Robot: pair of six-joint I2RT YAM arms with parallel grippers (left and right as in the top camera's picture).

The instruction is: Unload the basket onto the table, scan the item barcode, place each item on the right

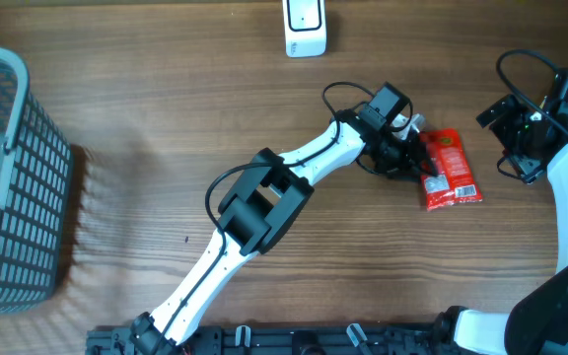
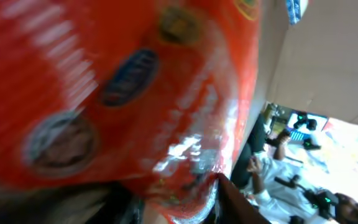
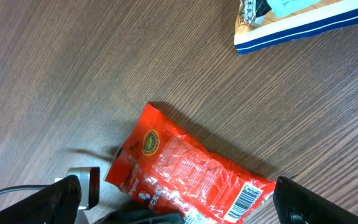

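A red snack packet (image 1: 450, 170) lies flat on the wooden table, right of centre, its barcode (image 1: 464, 190) at the near end. My left gripper (image 1: 417, 158) is at the packet's left edge. In the left wrist view the blurred red packet (image 2: 135, 93) fills the frame and its crinkled edge sits pinched between the dark fingers (image 2: 247, 205). My right gripper (image 1: 509, 133) hovers apart to the packet's right, wide open. Its wrist view shows the packet (image 3: 191, 168) and the barcode (image 3: 248, 196) between the spread fingers (image 3: 55, 199).
A white scanner-like device (image 1: 305, 28) stands at the table's far edge. A grey mesh basket (image 1: 8, 187) takes up the left side. A white object with a blue stripe (image 3: 291, 28) shows at the top right of the right wrist view.
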